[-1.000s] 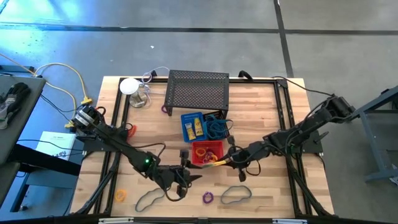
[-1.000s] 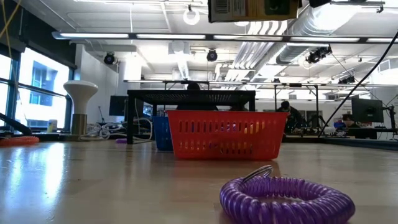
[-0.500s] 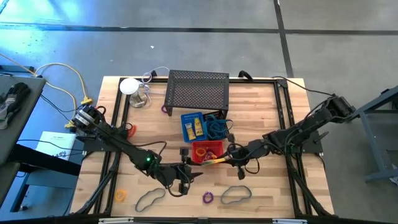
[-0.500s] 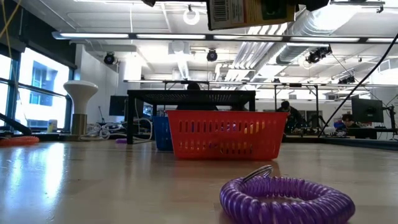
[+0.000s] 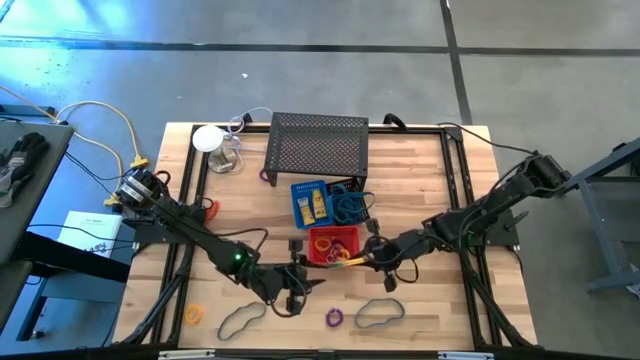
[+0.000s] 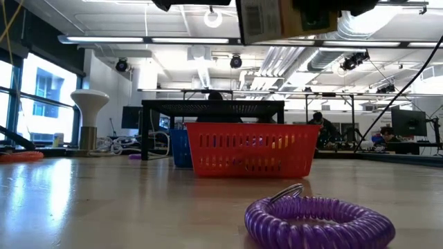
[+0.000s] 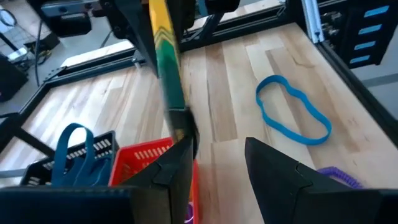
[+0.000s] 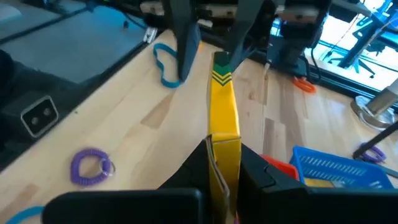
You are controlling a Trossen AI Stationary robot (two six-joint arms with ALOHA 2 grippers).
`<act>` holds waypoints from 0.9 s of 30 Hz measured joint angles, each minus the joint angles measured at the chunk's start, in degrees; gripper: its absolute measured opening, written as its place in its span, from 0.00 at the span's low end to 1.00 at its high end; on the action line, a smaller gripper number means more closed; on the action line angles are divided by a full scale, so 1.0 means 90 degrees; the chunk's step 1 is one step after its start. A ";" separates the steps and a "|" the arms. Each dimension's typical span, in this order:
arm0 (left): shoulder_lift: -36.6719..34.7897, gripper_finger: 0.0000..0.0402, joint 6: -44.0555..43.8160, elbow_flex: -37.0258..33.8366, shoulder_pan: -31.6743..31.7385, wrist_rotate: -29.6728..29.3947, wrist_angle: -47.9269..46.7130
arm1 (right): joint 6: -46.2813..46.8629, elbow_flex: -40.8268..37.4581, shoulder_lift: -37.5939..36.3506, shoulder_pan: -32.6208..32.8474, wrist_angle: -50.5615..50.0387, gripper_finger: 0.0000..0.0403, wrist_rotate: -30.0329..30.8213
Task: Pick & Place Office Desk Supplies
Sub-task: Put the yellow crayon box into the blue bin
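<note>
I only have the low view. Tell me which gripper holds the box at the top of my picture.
Observer: The right gripper is shut on that yellow box.
Operator: Report the left gripper.
Observer: The left gripper is open and faces the box's free end. I cannot tell if it touches it.
Operator: Say what lies under the box.
Observer: From above, the box hangs at the front edge of the red bin.
</note>
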 joint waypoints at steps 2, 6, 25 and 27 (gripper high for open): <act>-0.0010 0.35 0.0046 0.0000 -0.0044 -0.0047 -0.0007 | -0.0020 0.0000 0.0004 0.0043 -0.0100 0.06 0.0230; -0.0010 0.35 0.0099 0.0000 -0.0048 -0.0462 -0.0015 | -0.0053 0.0000 0.0010 0.0039 -0.0090 0.06 0.0108; 0.0014 0.35 -0.0584 0.0000 0.0477 0.0656 0.0128 | -0.0044 -0.0007 0.0010 -0.0061 0.0053 0.06 0.0255; 0.0014 0.35 -0.0522 0.0000 0.0491 0.0624 0.0141 | -0.0041 -0.0007 0.0010 -0.0075 0.0054 0.06 0.0248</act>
